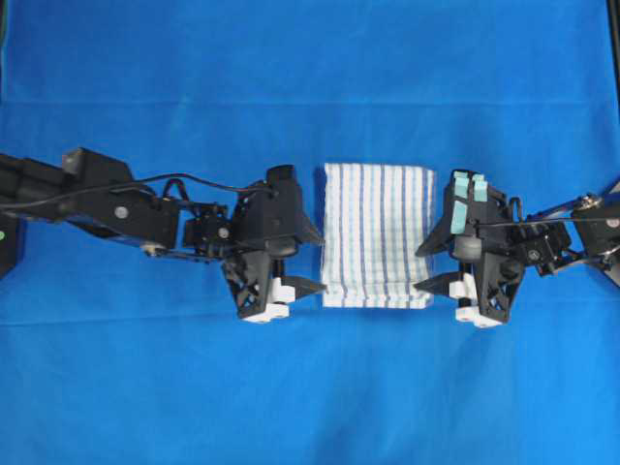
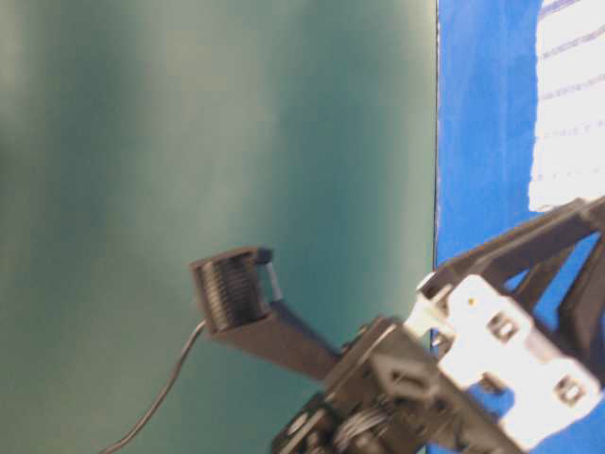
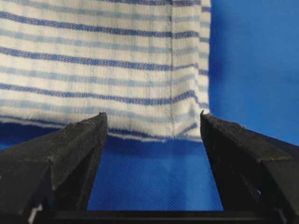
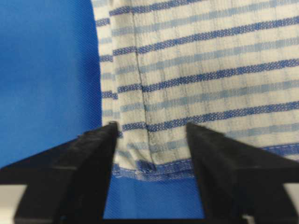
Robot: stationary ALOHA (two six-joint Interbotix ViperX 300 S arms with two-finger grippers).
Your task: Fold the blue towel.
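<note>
The blue towel (image 1: 378, 232), white with dark and light blue stripes, lies folded into a rectangle at the middle of the blue table cloth. My left gripper (image 1: 320, 262) stands open at its left near corner. In the left wrist view the fingers (image 3: 79, 149) are wide apart with nothing gripped, and the towel's edge (image 3: 117, 84) lies just beyond their tips. My right gripper (image 1: 421, 268) stands open at the right near corner. In the right wrist view the towel's hemmed corner (image 4: 154, 154) shows between the spread fingers (image 4: 88, 158), which are not closed on it.
The plain blue cloth (image 1: 310, 387) covers the whole table. Both black arms reach in from the sides, left (image 1: 97, 199) and right (image 1: 572, 232). The table-level view shows a gripper body (image 2: 492, 331) close up and the towel's edge (image 2: 572, 113).
</note>
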